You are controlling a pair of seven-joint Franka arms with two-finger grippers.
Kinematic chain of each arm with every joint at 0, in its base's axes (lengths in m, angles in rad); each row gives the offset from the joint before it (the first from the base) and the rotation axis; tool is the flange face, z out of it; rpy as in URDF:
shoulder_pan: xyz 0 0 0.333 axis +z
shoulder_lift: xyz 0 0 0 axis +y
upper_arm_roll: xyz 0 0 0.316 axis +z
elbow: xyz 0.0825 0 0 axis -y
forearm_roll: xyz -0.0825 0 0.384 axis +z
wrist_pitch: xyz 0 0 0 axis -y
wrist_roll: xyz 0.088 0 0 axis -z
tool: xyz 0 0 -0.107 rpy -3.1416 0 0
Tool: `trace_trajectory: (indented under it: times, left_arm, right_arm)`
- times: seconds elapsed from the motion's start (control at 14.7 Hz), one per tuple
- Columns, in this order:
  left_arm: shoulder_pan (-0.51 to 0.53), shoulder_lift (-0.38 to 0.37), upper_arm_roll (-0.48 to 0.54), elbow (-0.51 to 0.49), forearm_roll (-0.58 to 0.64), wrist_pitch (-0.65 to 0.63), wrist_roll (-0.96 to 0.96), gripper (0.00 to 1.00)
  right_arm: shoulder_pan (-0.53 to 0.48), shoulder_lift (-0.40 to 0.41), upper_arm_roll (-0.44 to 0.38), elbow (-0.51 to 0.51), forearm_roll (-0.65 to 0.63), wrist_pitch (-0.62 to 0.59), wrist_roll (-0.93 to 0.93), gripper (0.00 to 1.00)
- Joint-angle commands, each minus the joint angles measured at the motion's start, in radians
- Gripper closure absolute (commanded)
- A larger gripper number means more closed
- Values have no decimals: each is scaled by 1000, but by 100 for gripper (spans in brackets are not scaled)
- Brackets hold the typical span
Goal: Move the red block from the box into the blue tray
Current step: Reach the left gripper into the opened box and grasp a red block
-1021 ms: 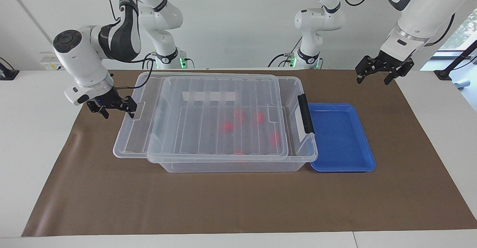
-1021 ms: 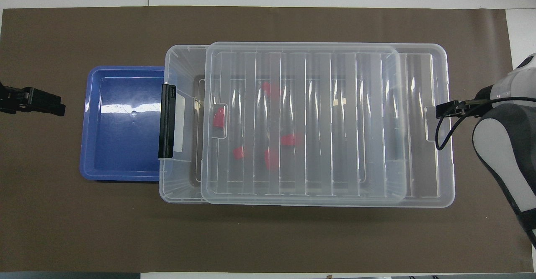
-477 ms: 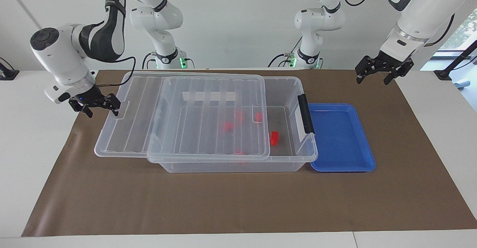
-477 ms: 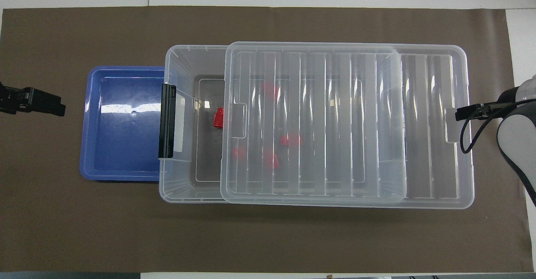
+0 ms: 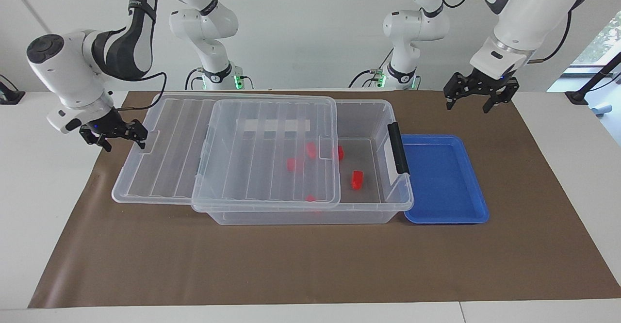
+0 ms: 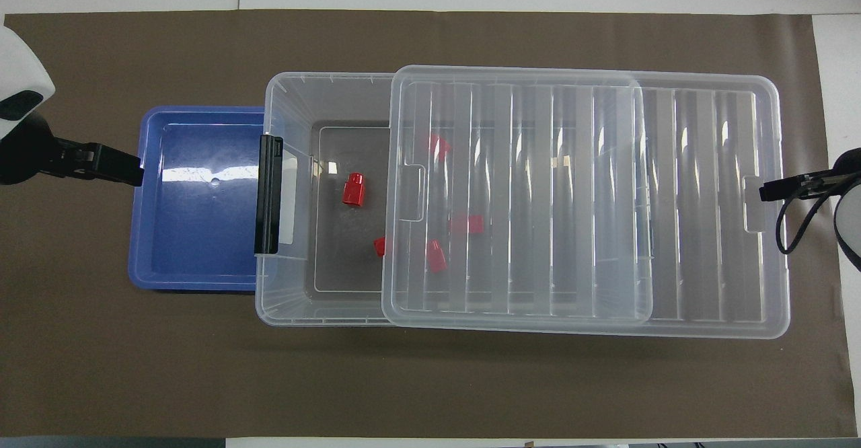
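The clear box (image 5: 378, 214) (image 6: 286, 98) stands mid-table, with its black clip handle (image 5: 398, 148) at the blue tray's end. Its ribbed lid (image 5: 165, 158) (image 6: 699, 199) is slid partway off toward the right arm's end. My right gripper (image 5: 116, 136) (image 6: 767, 191) is open at the lid's end tab. One red block (image 5: 357, 179) (image 6: 353, 189) lies uncovered on the box floor, and another (image 6: 379, 246) peeks from the lid's edge. Three more show through the lid. The blue tray (image 5: 444, 177) (image 6: 195, 233) lies empty beside the box. My left gripper (image 5: 478, 101) (image 6: 128, 172) hangs open over the tray's outer rim.
A brown mat (image 5: 310, 265) covers the table under everything. The two arm bases (image 5: 218, 75) stand at the robots' edge of the table. The white table top (image 5: 43, 192) shows past the mat at both ends.
My right gripper has pulled the lid further toward the right arm's end, uncovering one red block and part of another. My left gripper has moved in over the tray's rim.
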Motion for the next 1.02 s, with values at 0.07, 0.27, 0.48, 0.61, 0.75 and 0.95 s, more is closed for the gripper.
trace_trajectory:
  times: [0.07,0.27,0.48,0.61,0.75,0.95]
  left_arm:
    - [-141,-61,6,-126,0,111,-183,0]
    - [-261,-56,6,-204,1,204,-345,0]
    - [-299,-10,6,-256,3,313,-388,0]
    - [-328,54,6,-261,4,373,-393,0]
    - [-344,96,6,-295,4,448,-396,0]
    - [-361,157,6,-338,4,562,-408,0]
  right_arm:
    - [-9,-4,-16,-14,9,22,-46,0]
    - [-9,-2,-28,-12,9,22,-66,0]
    - [-9,-2,-30,-12,9,22,-67,0]
    - [-9,-2,-31,-12,9,22,-67,0]
    - [-9,-2,-32,-12,9,20,-67,0]
    - [-9,-1,-25,11,9,5,-60,0]
